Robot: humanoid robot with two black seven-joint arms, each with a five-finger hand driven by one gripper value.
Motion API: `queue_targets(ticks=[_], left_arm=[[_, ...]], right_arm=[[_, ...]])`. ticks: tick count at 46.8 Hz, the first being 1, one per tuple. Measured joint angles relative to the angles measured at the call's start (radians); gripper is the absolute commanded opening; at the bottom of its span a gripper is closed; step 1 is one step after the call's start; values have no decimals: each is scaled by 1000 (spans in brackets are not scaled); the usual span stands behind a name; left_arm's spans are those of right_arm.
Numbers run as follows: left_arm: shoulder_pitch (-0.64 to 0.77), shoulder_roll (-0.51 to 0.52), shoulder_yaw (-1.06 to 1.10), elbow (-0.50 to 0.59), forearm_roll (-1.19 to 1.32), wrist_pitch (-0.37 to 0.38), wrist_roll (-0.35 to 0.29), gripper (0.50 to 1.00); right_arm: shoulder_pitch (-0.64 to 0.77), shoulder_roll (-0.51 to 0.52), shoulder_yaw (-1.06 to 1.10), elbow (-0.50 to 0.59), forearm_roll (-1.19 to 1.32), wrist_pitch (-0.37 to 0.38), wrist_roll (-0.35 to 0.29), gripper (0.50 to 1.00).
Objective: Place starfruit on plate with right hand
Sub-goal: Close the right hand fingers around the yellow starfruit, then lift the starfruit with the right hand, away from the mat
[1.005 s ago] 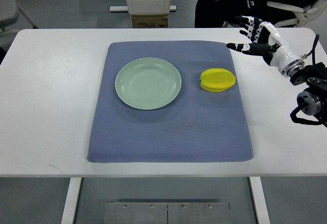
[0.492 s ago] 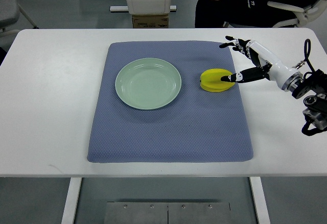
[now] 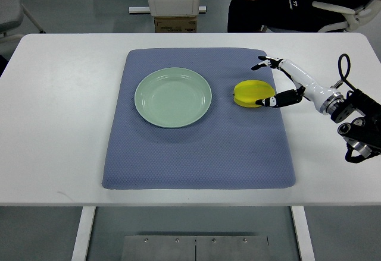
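The task is at its start: the one starfruit lies on the blue mat, just to the right of the single green plate, which holds nothing. The right hand is at the fruit's right side, fingers spread around it, the thumb tip at its near edge, not yet closed. Gripping, lifting and placing remain. The left hand is out of sight.

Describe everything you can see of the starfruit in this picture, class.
The starfruit is bright yellow, smooth and glossy, with lengthwise ridges, lying on its side on the blue mat, right of the green plate and apart from it. The right hand, fingers spread, brackets its right end; one dark fingertip appears to touch it. It is not lifted.
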Motion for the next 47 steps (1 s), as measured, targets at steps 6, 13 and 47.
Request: queue_targets(ticks=[6, 13, 47], left_arm=[[0, 0, 0, 0, 0, 0, 0, 1000], [0, 0, 0, 0, 0, 0, 0, 1000], [0, 0, 0, 0, 0, 0, 0, 1000]], right_arm=[[0, 28, -16, -26, 0, 0, -2, 974], [-3, 75, -21, -91, 0, -1, -3, 989], [13, 172, -121, -219, 18, 13, -66, 500]])
